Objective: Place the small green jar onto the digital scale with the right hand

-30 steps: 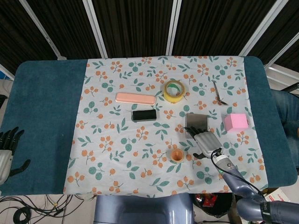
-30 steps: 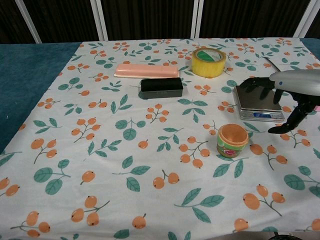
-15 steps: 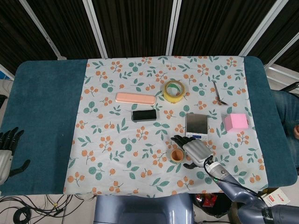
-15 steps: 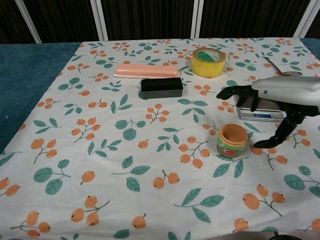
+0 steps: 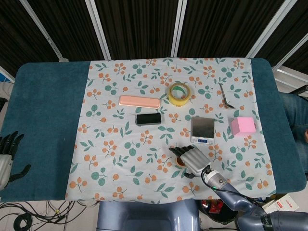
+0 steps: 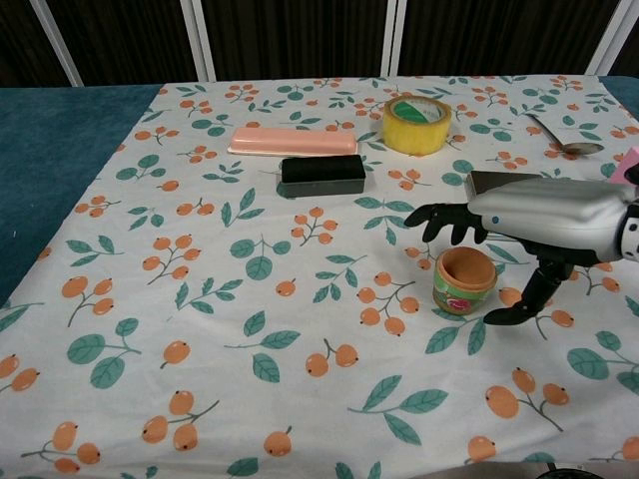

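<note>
The small open orange jar [image 6: 463, 282] with a green label stands upright on the floral cloth, near the front right. In the head view only a sliver of the jar [image 5: 179, 160] shows beside my right hand [image 5: 193, 160]. My right hand [image 6: 534, 222] hovers palm down just over and right of the jar, fingers spread above it and thumb hanging down at its right side, holding nothing. The digital scale [image 5: 202, 129] sits bare behind the jar; my hand hides most of the scale [image 6: 483, 181] in the chest view. My left hand [image 5: 6, 156] rests open at the table's left edge.
A yellow tape roll [image 5: 179, 93], a pink case [image 5: 139, 102] and a black box [image 5: 148, 118] lie behind and left of the jar. A pink block [image 5: 242, 126] sits right of the scale, a spoon [image 5: 224, 96] further back.
My right hand has moved from over the scale toward me and leftward, and now hangs above the jar. The scale's plate is uncovered in the head view. The jar has not moved.
</note>
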Available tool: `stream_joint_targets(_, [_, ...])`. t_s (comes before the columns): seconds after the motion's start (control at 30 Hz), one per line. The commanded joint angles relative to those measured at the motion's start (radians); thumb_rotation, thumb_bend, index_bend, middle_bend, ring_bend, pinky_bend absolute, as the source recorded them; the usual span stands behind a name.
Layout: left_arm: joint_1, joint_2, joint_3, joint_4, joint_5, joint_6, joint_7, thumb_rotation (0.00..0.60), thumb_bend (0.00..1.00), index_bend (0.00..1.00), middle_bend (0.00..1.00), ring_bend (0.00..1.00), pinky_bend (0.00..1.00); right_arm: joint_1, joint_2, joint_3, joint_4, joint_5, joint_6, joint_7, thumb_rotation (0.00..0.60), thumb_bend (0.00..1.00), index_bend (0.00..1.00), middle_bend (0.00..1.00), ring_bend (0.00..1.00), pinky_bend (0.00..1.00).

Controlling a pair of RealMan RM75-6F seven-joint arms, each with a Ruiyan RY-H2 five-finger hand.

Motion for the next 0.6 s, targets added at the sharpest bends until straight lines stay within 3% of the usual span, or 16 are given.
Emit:
stream_joint_targets(0.03, [0.0, 0.0, -0.001, 0.0, -0.002, -0.001, 0.002, 0.6, 0.24, 0.0, 0.0, 0.0, 0.0, 0.004, -0.007, -0.004, 0.009, 0.008, -0.004, -0.014, 0.6, 0.13, 0.04, 0.17, 0.24, 0.26])
stream_joint_targets(0.13, [0.0, 0.0, -0.001, -0.002, -0.006, -0.003, 0.005, 0.6, 0.24, 0.0, 0.0, 0.0, 0.0, 0.009, -0.014, -0.004, 0.019, 0.019, -0.01, -0.028, 0.6, 0.16, 0.08, 0.2, 0.27, 0.33])
stream_joint_targets(0.27, [0.0, 0.0, -0.003, -0.006, -0.011, -0.003, 0.008, 0.6, 0.24, 0.0, 0.0, 0.0, 0.0, 0.011, -0.023, -0.003, 0.036, 0.036, -0.008, -0.047, 0.6, 0.31, 0.2, 0.28, 0.39, 0.52])
stream_joint_targets(0.37, [0.001, 0.001, -0.003, -0.008, -0.015, -0.004, 0.009, 0.6, 0.24, 0.0, 0.0, 0.0, 0.0, 0.009, -0.028, -0.003, 0.04, 0.047, -0.002, -0.057, 0.6, 0.42, 0.28, 0.34, 0.48, 0.6])
stream_joint_targets(0.5, [-0.001, 0.004, -0.001, -0.011, -0.013, -0.009, 0.012, 0.6, 0.24, 0.0, 0.0, 0.0, 0.0, 0.008, -0.026, -0.001, 0.034, 0.054, -0.006, -0.043, 0.6, 0.51, 0.39, 0.43, 0.54, 0.66])
stream_joint_targets(0.6, [0.0, 0.005, 0.0, -0.013, -0.016, -0.01, 0.013, 0.6, 0.24, 0.0, 0.0, 0.0, 0.0, 0.007, -0.021, 0.009, 0.03, 0.044, 0.002, -0.024, 0.6, 0.53, 0.41, 0.45, 0.55, 0.67])
